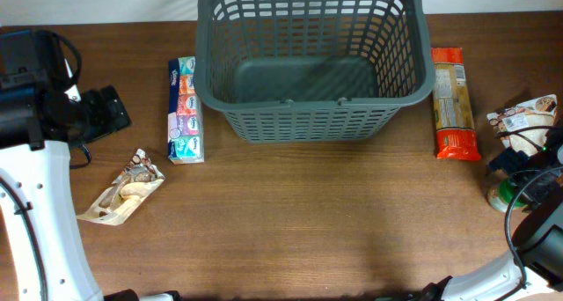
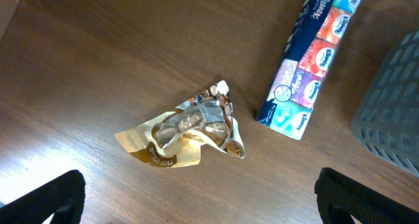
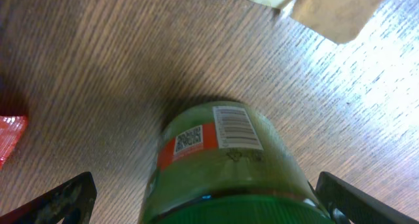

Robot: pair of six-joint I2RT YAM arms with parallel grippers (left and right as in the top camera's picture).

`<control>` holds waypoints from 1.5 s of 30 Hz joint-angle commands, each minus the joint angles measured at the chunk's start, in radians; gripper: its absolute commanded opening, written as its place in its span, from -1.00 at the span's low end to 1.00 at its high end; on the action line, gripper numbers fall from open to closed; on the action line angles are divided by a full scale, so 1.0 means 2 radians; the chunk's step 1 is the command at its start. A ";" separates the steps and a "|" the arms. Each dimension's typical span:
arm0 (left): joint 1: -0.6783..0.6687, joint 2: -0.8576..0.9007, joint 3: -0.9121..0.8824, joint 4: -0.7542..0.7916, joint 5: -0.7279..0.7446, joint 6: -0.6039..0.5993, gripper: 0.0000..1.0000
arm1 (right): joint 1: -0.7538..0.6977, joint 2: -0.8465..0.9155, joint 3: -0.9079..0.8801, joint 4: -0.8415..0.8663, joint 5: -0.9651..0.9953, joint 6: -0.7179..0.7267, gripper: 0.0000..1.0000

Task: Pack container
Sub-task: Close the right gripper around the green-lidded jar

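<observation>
Seemingly empty, the dark grey container [image 1: 308,121] sits at the far centre of the bench [image 1: 308,222], its long axis running side to side between the 2 arms and its solid base bare.

The right end effector [image 3: 206,185] hangs with its fingers spread wide on either side of a green-lidded jar [image 3: 222,139], apart from the glass rather than pinching it. From this spot the container lies toward the robot's left and farther out across the bench, with an orange packet [image 1: 455,103] lying lengthwise just beside the container's right wall, between jar and basket. A crumpled pouch [image 1: 528,116] rests near the jar at the bench's right edge.

The left end effector [image 2: 200,185] is likewise spread and holds nothing. It hovers near a snack pouch [image 2: 190,132], with a tissue pack [image 2: 308,60] lying just beside the container's left wall.

By the look of it, the right arm is better placed for the first pick, since the jar already sits between its fingers. Any lift would then have to travel left and clear both the orange packet and the container's rim.
</observation>
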 commanded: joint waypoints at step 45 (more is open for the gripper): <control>0.002 -0.004 -0.001 -0.002 0.001 0.006 0.99 | 0.003 0.003 -0.034 0.041 -0.007 -0.016 0.61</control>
